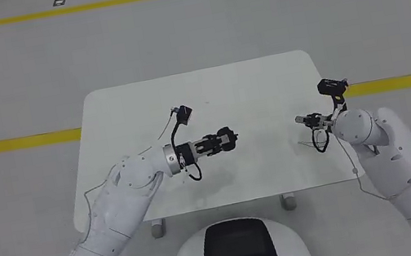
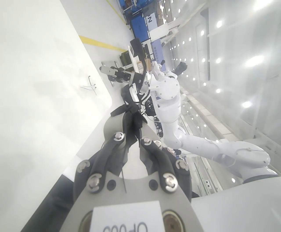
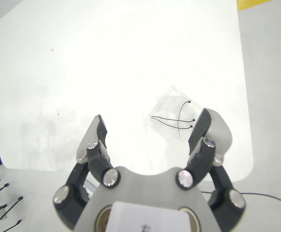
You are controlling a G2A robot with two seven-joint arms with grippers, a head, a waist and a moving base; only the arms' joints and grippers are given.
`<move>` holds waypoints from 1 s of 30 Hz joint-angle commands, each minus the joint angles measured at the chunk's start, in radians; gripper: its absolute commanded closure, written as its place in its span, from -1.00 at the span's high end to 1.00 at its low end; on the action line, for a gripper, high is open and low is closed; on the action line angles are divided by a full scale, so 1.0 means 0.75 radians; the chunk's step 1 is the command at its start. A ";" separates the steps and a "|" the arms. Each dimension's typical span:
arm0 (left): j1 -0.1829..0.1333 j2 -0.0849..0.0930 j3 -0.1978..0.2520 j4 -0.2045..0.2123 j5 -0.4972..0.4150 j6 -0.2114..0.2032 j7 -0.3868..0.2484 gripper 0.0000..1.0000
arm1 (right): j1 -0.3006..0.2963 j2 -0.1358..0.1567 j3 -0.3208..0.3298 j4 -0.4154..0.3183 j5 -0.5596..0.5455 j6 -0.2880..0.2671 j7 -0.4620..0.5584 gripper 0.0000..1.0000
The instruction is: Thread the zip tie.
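Three zip ties (image 3: 179, 120) lie flat on a see-through sheet (image 3: 166, 105) near a corner of the white table (image 3: 109, 66). They are thin and black with tiny square heads. They bend a little and cross each other. A thin black strip (image 2: 124, 180), maybe another tie, sticks out of the closed left gripper (image 2: 129, 114).

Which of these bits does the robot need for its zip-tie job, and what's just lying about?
For the job: zip ties on a clear sheet; right gripper, open; left gripper, shut.
Just lying about: white table; yellow floor line; small floor plates.
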State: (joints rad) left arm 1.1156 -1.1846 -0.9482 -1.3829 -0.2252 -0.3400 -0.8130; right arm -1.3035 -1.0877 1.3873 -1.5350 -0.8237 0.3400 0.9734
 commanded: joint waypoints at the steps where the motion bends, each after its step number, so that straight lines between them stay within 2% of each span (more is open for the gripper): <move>1: 0.000 0.000 0.000 0.000 0.000 0.000 0.000 -1.00 | 0.002 -0.008 0.003 0.001 -0.009 0.000 0.010 1.00; 12: 0.000 0.000 0.000 0.000 0.000 0.000 0.000 -1.00 | -0.006 -0.008 -0.001 -0.005 -0.036 -0.001 -0.012 1.00; 16: 0.000 0.000 0.000 0.000 0.000 0.000 0.000 -1.00 | 0.029 -0.008 0.012 0.023 -0.089 0.000 0.127 1.00; 21: 0.000 0.000 0.000 0.000 0.000 0.000 0.000 -1.00 | 0.098 -0.031 0.020 0.099 -0.106 0.000 0.265 1.00; 24: 0.000 0.000 0.000 0.000 0.000 0.000 0.000 -1.00 | 0.117 -0.048 0.031 0.121 -0.073 0.000 0.293 1.00; 30: 0.000 0.000 0.000 0.000 0.000 0.000 0.000 -1.00 | 0.117 -0.048 0.031 0.121 -0.073 0.000 0.293 1.00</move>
State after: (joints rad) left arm 1.1156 -1.1846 -0.9482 -1.3829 -0.2252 -0.3400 -0.8130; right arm -1.2161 -1.1238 1.4105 -1.4445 -0.8786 0.3400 1.1929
